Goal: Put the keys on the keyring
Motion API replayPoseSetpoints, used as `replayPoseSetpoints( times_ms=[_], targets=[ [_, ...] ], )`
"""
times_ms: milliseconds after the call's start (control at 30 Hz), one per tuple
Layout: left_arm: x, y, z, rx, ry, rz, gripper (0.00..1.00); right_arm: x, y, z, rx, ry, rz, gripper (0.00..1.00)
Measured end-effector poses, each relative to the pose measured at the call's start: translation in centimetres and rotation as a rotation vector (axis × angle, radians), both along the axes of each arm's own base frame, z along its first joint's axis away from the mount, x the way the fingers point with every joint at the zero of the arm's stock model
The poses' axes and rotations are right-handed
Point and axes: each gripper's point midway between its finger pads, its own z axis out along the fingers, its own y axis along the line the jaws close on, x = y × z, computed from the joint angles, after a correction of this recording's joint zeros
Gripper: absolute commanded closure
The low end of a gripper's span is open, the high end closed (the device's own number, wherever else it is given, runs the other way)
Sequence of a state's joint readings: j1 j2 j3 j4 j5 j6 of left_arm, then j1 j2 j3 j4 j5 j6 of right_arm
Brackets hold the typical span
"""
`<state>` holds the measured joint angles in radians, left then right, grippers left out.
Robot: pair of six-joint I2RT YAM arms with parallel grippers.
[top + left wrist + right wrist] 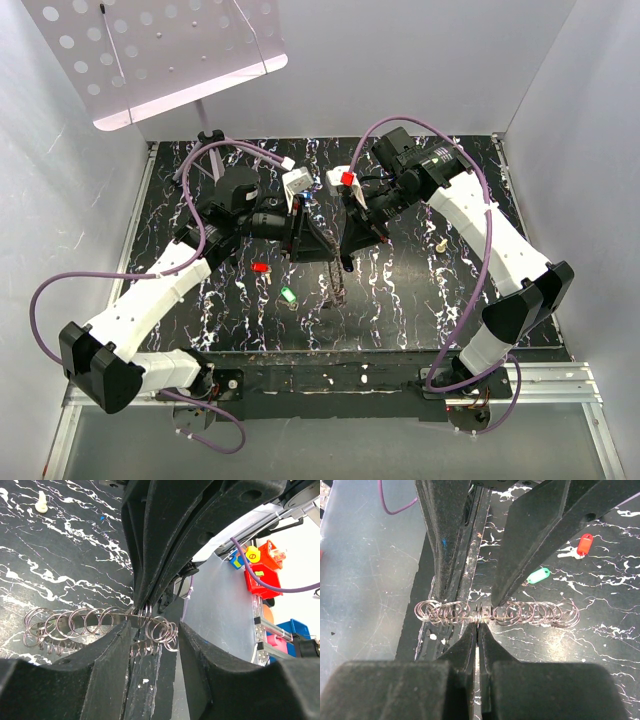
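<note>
a: what is the right gripper (479,626) doing?
b: its fingers are pressed together, pinching the keyring (535,614) near the middle of its row of wire loops, over the black marbled table (420,300).
a: and the left gripper (152,628)?
b: spread, facing the right one. its two tips straddle the pinch point and sit right at the loops. they aren't gripping them.
a: and off the ring?
b: a red key (585,544) and a green key (538,575) lie on the table near each other, apart from the ring.

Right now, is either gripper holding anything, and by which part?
The right gripper pinches the keyring near the middle of its row of loops. The left gripper is not gripping it.
</note>
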<state>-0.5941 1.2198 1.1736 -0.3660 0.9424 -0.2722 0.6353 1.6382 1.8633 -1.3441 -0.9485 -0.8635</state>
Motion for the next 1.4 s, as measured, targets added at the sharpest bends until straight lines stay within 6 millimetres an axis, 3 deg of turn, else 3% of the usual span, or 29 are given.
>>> replayPoseSetpoints(
  times_ms=[567,733,1000,1200,1267,1400],
  targets=[
    [0.6,-1.4,-1.1,0.015,0.030,-0.004,0.81,-0.1,0.0,0.0,0.001,0.005,0.001,0.99],
    [0.6,-1.5,-1.1,0.016,0.031,-0.003,1.00,-0.1,0.0,0.0,-0.001,0.006,0.000,0.99],
    [0.7,-1.4,-0.9,0.012,0.000,0.011,1.00,-0.2,-0.2,0.1,-0.006,0.029,-0.011,0.99],
    [0.2,-0.6,-0.1,-0.060,-0.093,0.061,1.00,-0.6,0.2,0.8,0.042,0.055,0.008,0.77],
    [0.0,-0.2,0.2,-0.111,-0.137,0.086,1.00,-0.6,0.3,1.1,0.062,0.052,0.015,0.60],
    [-0.7,0.8,1.2,-0.259,-0.242,0.149,1.00,-0.1,-0.2,2.0,0.098,0.044,0.001,0.52]
  ],
)
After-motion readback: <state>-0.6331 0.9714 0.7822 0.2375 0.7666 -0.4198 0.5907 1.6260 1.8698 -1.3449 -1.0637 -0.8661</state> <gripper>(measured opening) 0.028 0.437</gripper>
